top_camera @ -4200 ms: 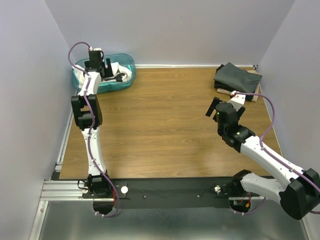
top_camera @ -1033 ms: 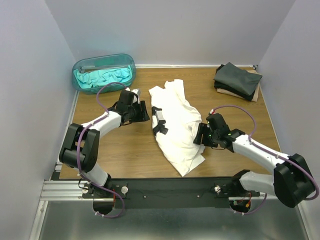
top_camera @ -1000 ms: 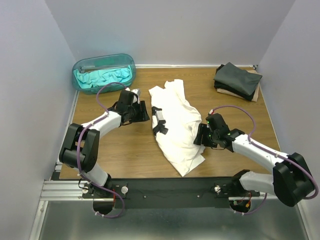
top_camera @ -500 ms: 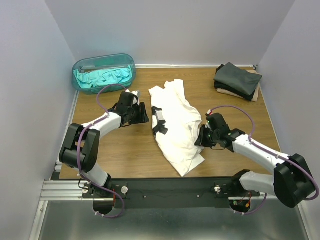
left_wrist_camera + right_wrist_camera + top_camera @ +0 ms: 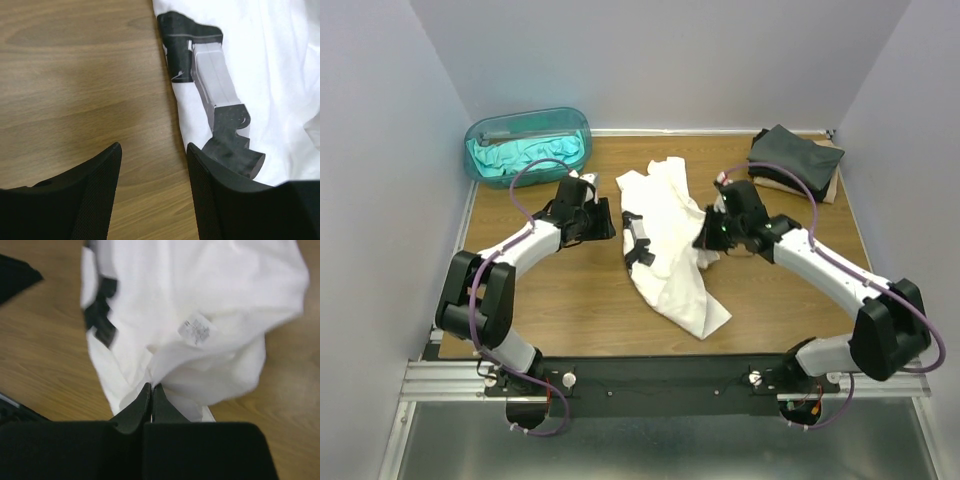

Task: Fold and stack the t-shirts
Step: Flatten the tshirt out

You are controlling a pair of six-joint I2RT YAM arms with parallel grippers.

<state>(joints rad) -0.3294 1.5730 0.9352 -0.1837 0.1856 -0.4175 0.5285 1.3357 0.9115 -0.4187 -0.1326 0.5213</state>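
- Wooden table [image 5: 620, 330] between grey walls [image 5: 670, 60]; the white t-shirt [image 5: 665, 215] lies crumpled at its middle, black print [image 5: 205, 85] facing up; a teal shirt [image 5: 525, 155] waits in the tub [image 5: 478, 135] at the far left corner; dark folded shirts [image 5: 795, 155] sit stacked at the far right.
- We see the right claw [image 5: 151, 388] shut tight on a pinch of the white shirt's right edge; the left claw [image 5: 152, 150] stands open over bare wood just beside the shirt's left edge, holding nothing.
- We judge the step to be spreading the white shirt flat before any fold; the next move calls for lifting the shirt up off the table by the pinched edge, and for the left claw to draw away empty.
- Against a second ago, the right claw has closed and carried that edge up and inward; the shirt's near end has shifted; the left claw has not moved.
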